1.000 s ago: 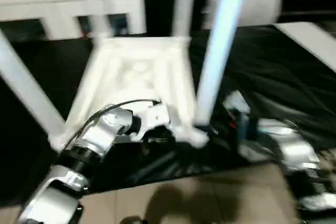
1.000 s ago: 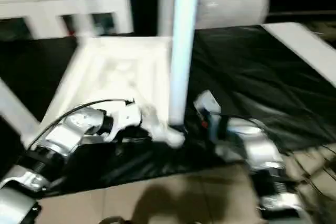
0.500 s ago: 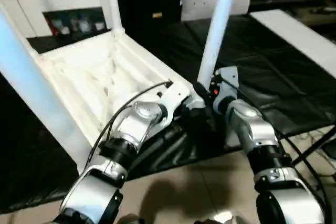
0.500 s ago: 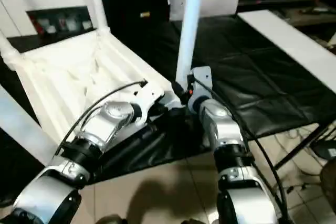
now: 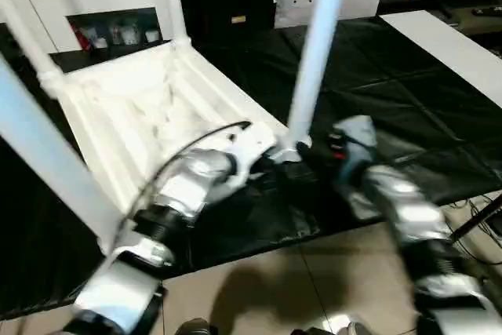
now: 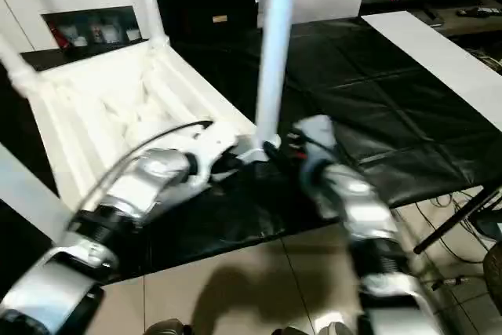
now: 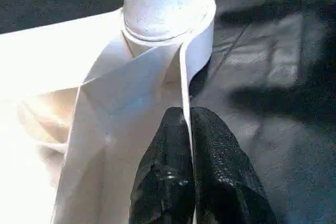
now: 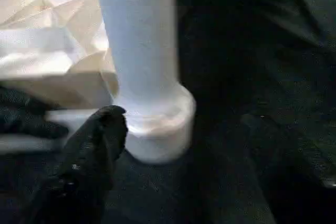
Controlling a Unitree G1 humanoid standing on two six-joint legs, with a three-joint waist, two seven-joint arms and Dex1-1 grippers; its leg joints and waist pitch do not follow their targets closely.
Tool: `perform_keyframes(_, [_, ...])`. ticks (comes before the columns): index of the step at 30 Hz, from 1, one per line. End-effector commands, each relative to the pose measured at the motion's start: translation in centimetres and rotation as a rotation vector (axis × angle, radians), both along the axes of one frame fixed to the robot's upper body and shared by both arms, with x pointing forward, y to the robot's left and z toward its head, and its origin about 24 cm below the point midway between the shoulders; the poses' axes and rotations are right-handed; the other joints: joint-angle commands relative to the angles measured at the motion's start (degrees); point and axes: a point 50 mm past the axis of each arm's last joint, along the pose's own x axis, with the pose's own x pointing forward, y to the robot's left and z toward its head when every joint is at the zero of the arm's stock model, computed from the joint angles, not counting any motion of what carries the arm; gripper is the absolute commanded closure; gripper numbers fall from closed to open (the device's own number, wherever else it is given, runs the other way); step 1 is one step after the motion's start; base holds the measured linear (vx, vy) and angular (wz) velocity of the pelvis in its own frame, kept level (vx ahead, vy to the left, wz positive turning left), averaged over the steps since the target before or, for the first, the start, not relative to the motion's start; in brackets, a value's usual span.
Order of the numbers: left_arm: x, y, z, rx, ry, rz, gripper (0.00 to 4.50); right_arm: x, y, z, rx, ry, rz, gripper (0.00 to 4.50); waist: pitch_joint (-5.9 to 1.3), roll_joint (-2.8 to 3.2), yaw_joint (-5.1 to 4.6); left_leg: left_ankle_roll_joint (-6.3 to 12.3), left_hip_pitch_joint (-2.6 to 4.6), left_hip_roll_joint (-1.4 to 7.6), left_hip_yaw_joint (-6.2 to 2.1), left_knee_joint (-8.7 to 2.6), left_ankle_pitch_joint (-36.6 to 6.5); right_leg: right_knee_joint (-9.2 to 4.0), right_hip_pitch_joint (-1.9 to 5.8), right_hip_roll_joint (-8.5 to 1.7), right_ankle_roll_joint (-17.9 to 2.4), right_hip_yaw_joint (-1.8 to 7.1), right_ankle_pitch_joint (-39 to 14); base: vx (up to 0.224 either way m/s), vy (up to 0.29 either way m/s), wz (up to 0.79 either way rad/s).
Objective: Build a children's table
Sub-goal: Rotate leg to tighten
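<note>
The children's table (image 5: 149,107) lies upside down on the black-covered counter (image 5: 408,92), legs pointing up. On the left, the left tool (image 7: 190,171) is pinched together on the thin rim of the tabletop, right beside the near corner socket (image 7: 173,35), its silver forearm stretched low and forward. In the middle, the near leg (image 5: 314,52) stands in that socket. On the right, the right tool (image 8: 100,145) sits just beside the leg's base; one black finger shows and I cannot tell its spread. My worry: a knock could tilt the leg, or the thin rim could slip from the pinch
</note>
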Motion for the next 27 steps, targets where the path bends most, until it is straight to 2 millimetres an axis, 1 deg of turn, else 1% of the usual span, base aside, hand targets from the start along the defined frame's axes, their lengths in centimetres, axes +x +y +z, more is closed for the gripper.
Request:
perform_keyframes(1, [0.6, 0.5, 0.6, 0.033, -0.046, 0.014, 4.5, -0.2, -0.3, 0.7, 0.019, -0.025, 0.016, 0.22, -3.75, -0.49, 0.25, 5.32, 0.17, 2.47, -0.27, -4.3, -9.49, -5.04, 3.9, -4.04, -9.48, 3.36, -15.27, 0.0, 0.0, 0.0])
perform_keyframes(2, [0.7, 0.5, 0.8, 0.027, -0.052, 0.023, 4.5, -0.2, -0.6, 0.8, 0.016, -0.03, 0.005, 0.22, -3.67, -0.64, 0.14, 5.04, 0.08, 2.5, -0.28, -4.36, -9.71, -5.19, 3.87, -4.13, -9.33, 3.33, -16.76, 0.0, 0.0, 0.0])
perform_keyframes(3, [0.8, 0.5, 0.9, 0.022, -0.054, 0.028, 4.5, -0.2, -0.8, 0.8, 0.013, -0.034, -0.003, 0.17, -3.69, -0.71, 0.16, 4.95, 0.17, 2.49, -0.27, -4.35, -9.7, -5.24, 3.81, -4.12, -9.28, 3.3, -17.28, 0.0, 0.0, 0.0])
perform_keyframes(4, [1.0, 0.5, 1.2, 0.008, -0.074, 0.038, 4.5, -0.5, -1.0, 1.0, 0.034, -0.03, 0.001, 0.06, -3.67, -0.62, 0.14, 4.87, 0.2, 2.53, -0.26, -4.36, -9.68, -5.27, 3.69, -4.16, -9.41, 3.31, -17.82, 0.0, 0.0, 0.0])
perform_keyframes(6, [1.4, 0.4, 1.8, -0.031, -0.106, 0.069, 4.5, -0.9, -1.2, 1.3, 0.032, -0.049, 0.019, 0.06, -3.53, -0.5, 0.25, 5.16, 0.34, 2.54, -0.18, -4.36, -9.96, -5.45, 3.51, -3.95, -9.25, 3.35, -17.65, 0.0, 0.0, 0.0])
perform_keyframes(7, [1.5, 0.2, 2.1, -0.056, -0.121, 0.07, 4.5, -1.1, -1.0, 1.5, 0.039, -0.059, 0.042, 0.06, -3.75, -0.54, 0.3, 5.54, 0.29, 2.66, -0.28, -4.34, -8.88, -5.15, 3.72, -4.02, -9.65, 3.34, -15.59, 0.0, 0.0, 0.0])
perform_keyframes(8, [1.5, 0.0, 2.3, -0.073, -0.128, 0.067, 4.5, -1.4, -0.8, 1.7, 0.054, -0.064, 0.064, 0.06, -3.78, -0.58, 0.34, 6.07, 0.1, 2.66, -0.29, -4.28, -7.69, -4.96, 3.72, -3.99, -10.08, 3.35, -13.46, 0.0, 0.0, 0.0])
perform_keyframes(9, [1.5, 0.0, 2.3, -0.075, -0.13, 0.067, 4.23, -1.4, -0.7, 1.7, 0.056, -0.065, 0.068, 0.02, -3.69, -0.61, 0.18, 6.39, -0.13, 2.62, -0.33, -4.32, -7.53, -4.94, 3.86, -3.98, -10.14, 3.29, -13.16, 0.0, 0.0, 0.0])
perform_keyframes(10, [1.4, -0.3, 2.5, -0.114, -0.137, 0.06, 4.07, -2.1, 0.0, 2.3, 0.101, -0.079, 0.137, 0.0, -3.7, -0.66, 0.14, 6.91, -0.08, 2.61, -0.3, -4.26, -7.04, -4.89, 3.86, -3.95, -10.3, 3.25, -12.34, 0.0, 0.0, 0.0])
perform_keyframes(11, [1.4, -0.3, 2.5, -0.114, -0.137, 0.06, 3.96, -2.1, 0.0, 2.3, 0.101, -0.079, 0.137, 0.0, -3.82, -0.68, 0.28, 7.78, 0.05, 2.7, -0.24, -4.12, -6.24, -4.81, 3.85, -4.09, -10.67, 3.34, -10.98, 0.0, 0.0, 0.0])
perform_keyframes(12, [1.4, -0.4, 2.6, -0.138, -0.141, 0.063, 3.96, -2.4, 0.4, 2.6, 0.107, -0.099, 0.165, 0.0, -3.79, -0.64, 0.22, 8.03, -0.1, 2.66, -0.29, -4.15, -5.93, -4.69, 3.84, -4.06, -11.03, 3.29, -10.43, 0.0, 0.0, 0.0])
perform_keyframes(13, [1.2, -0.5, 2.6, -0.167, -0.141, 0.07, 3.89, -2.6, 0.7, 2.9, 0.098, -0.138, 0.176, 0.0, -3.97, -0.58, 0.46, 8.39, 0.03, 2.7, -0.23, -3.92, -5.06, -4.62, 3.8, -4.2, -11.58, 3.33, -8.95, 0.0, 0.0, 0.0])
perform_keyframes(14, [1.2, -0.5, 2.6, -0.183, -0.145, 0.077, 3.59, -2.6, 0.8, 3.1, 0.111, -0.139, 0.18, 0.0, -4.15, -0.42, 0.5, 8.96, -0.07, 2.76, -0.33, -3.8, -3.12, -4.01, 3.74, -4.09, -12.62, 3.35, -5.53, 0.0, 0.0, 0.0])
perform_keyframes(15, [1.1, -0.4, 2.7, -0.2, -0.165, 0.095, 3.59, -2.7, 1.1, 3.5, 0.144, -0.149, 0.18, 0.0, -4.13, -0.41, 0.48, 9.31, -0.12, 2.85, -0.33, -3.79, -2.76, -3.88, 3.7, -4.0, -13.05, 3.35, -4.41, 0.0, 0.0, 0.0])
perform_keyframes(16, [1.0, -0.4, 2.8, -0.21, -0.18, 0.107, 3.51, -2.7, 1.3, 3.8, 0.17, -0.152, 0.18, 0.0, -3.92, -0.4, 0.45, 9.9, -0.19, 2.89, -0.3, -3.82, -3.33, -3.93, 3.62, -4.02, -13.57, 3.3, -4.01, 0.0, 0.0, 0.0])
perform_keyframes(17, [0.9, -0.3, 2.8, -0.212, -0.188, 0.11, 3.47, -2.7, 1.4, 3.9, 0.177, -0.151, 0.177, 0.0, -3.83, -0.26, 0.41, 9.93, -0.15, 2.89, -0.28, -3.89, -3.93, -3.98, 3.62, -3.97, -13.56, 3.26, -4.55, 0.0, 0.0, 0.0])
perform_keyframes(19, [0.4, -0.2, 3.0, -0.249, -0.22, 0.126, 3.28, -2.7, 2.1, 4.7, 0.208, -0.167, 0.181, 0.0, -3.5, -0.21, 0.27, 9.1, -0.13, 2.99, -0.28, -4.21, -5.98, -4.39, 3.64, -4.02, -12.79, 3.3, -8.02, 0.0, 0.0, 0.0])
perform_keyframes(20, [-0.3, -0.2, 3.2, -0.305, -0.226, 0.123, 3.08, -2.7, 2.8, 5.4, 0.221, -0.191, 0.191, 0.0, -3.43, -0.31, 0.14, 8.17, -0.14, 3.13, -0.27, -4.45, -7.02, -4.51, 3.68, -4.08, -12.33, 3.34, -9.88, 0.0, 0.0, 0.0])
perform_keyframes(21, [-0.8, -0.3, 3.4, -0.345, -0.224, 0.122, 3.08, -2.7, 3.2, 5.9, 0.228, -0.205, 0.197, 0.0, -3.34, -0.52, 0.09, 7.85, -0.05, 3.08, -0.13, -4.52, -7.46, -4.69, 3.52, -3.99, -12.12, 3.36, -10.85, 0.0, 0.0, 0.0])
perform_keyframes(22, [-1.1, -0.3, 3.4, -0.368, -0.22, 0.123, 3.06, -2.7, 3.5, 6.1, 0.241, -0.207, 0.207, 0.0, -3.26, -0.31, 0.08, 7.17, 0.02, 3.07, -0.07, -4.6, -8.41, -4.88, 3.35, -3.96, -11.69, 3.44, -12.62, 0.0, 0.0, 0.0])
perform_keyframes(23, [-1.5, -0.3, 3.5, -0.389, -0.22, 0.11, 3.04, -2.7, 3.8, 6.3, 0.248, -0.211, 0.22, 0.0, -3.14, -0.39, 0.02, 6.55, 0.06, 3.07, -0.03, -4.74, -9.41, -5.12, 3.18, -3.94, -11.04, 3.5, -14.35, 0.0, 0.0, 0.0])
perform_keyframes(24, [-2.1, -0.3, 3.5, -0.406, -0.218, 0.095, 2.95, -2.7, 4.2, 6.6, 0.252, -0.216, 0.242, 0.0, -3.12, -0.27, 0.07, 6.14, 0.06, 3.1, -0.1, -4.78, -9.87, -5.12, 3.16, -3.95, -10.65, 3.5, -15.12, 0.0, 0.0, 0.0])
perform_keyframes(26, [-2.9, -0.3, 3.4, -0.422, -0.221, 0.072, 2.67, -2.8, 4.8, 6.8, 0.265, -0.223, 0.275, 0.0, -2.89, -0.41, 0.11, 4.97, 0.19, 3.2, -0.16, -5.08, -11.5, -5.44, 2.93, -3.99, -9.12, 3.58, -17.94, 0.0, 0.0, 0.0])
perform_keyframes(27, [-3.3, -0.2, 3.3, -0.436, -0.218, 0.071, 2.63, -2.8, 5.0, 7.0, 0.272, -0.229, 0.28, 0.0, -2.89, -0.33, 0.12, 4.74, 0.18, 3.21, -0.18, -5.1, -11.5, -5.43, 2.9, -4.01, -8.96, 3.64, -18.09, 0.0, 0.0, 0.0])
